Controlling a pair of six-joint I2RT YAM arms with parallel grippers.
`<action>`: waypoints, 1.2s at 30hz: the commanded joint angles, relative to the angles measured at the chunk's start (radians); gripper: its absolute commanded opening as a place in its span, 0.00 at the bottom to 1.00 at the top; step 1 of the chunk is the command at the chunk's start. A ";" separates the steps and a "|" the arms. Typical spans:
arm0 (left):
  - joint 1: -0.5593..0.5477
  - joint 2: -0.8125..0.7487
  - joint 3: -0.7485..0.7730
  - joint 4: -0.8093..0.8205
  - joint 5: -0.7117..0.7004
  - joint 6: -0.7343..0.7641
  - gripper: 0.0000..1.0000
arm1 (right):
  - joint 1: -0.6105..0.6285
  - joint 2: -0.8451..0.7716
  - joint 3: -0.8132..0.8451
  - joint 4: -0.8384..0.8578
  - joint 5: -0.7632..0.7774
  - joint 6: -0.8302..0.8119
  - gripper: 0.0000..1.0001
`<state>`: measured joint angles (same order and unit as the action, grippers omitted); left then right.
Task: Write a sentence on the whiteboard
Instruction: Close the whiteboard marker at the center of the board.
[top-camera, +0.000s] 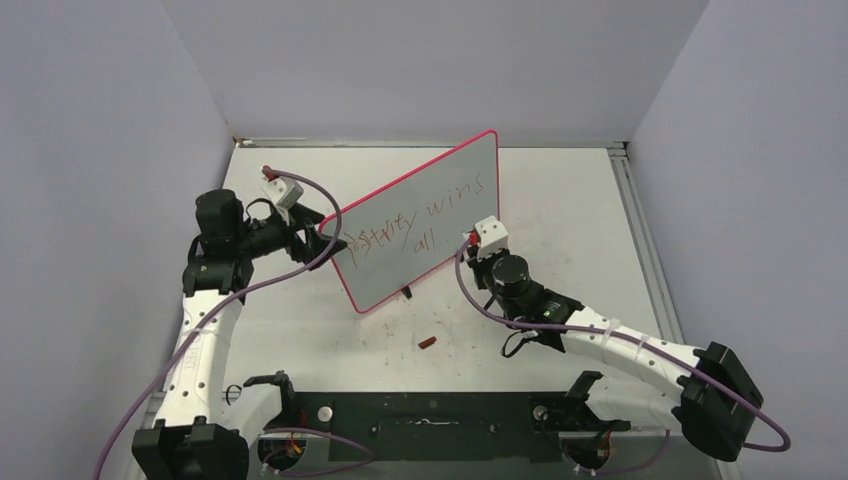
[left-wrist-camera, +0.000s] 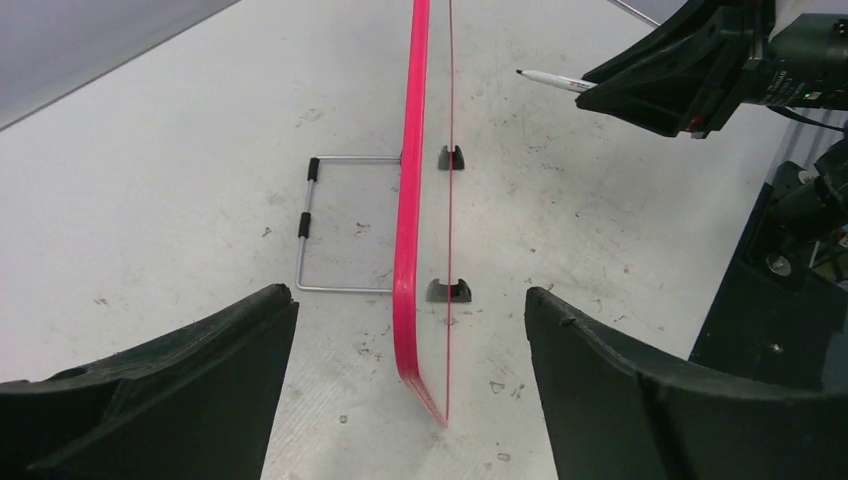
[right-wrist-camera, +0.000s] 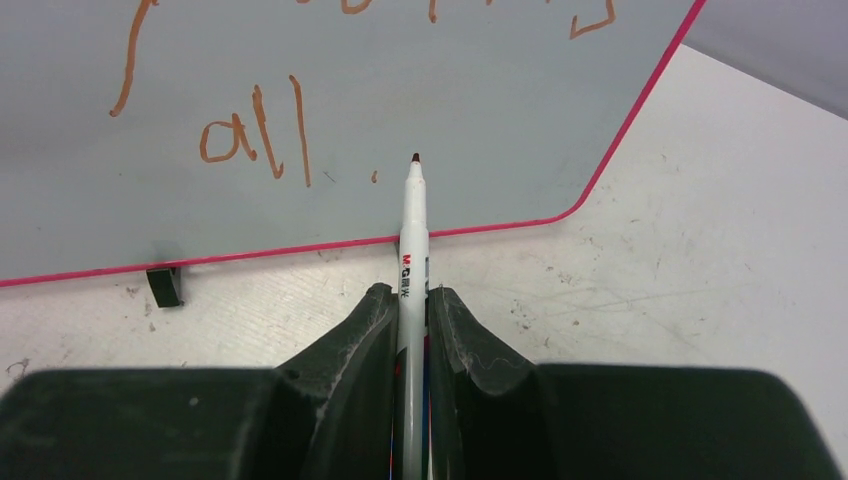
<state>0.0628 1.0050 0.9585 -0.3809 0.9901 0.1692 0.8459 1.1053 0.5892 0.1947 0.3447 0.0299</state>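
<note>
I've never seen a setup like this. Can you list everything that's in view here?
whiteboard: one, pale grey with a pink-red rim, standing mid-table
sentence: one, dark red, two lines on the board
marker: one, white, its tip short of the board
feet: two, black, at the board's bottom edge
wire stand: one, silver, flat on the table behind the board
small red piece: one, perhaps a pen cap, in front of the board
table: one, white, scuffed
left gripper: one, black, open around the board's side edge
right gripper: one, black, shut on the marker
</note>
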 joint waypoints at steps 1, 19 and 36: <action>0.009 -0.091 -0.001 0.082 -0.074 -0.016 0.84 | 0.009 -0.064 0.059 -0.128 -0.016 0.053 0.05; -0.793 -0.165 0.231 -0.228 -0.591 0.095 0.82 | -0.126 -0.064 0.394 -0.739 -0.910 0.257 0.05; -1.122 -0.002 -0.033 -0.019 -0.584 0.104 0.81 | -0.146 -0.061 0.411 -0.871 -1.231 0.226 0.05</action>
<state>-1.0218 0.9726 0.9161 -0.5186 0.3748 0.2691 0.6888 1.0451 0.9546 -0.6628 -0.8066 0.2718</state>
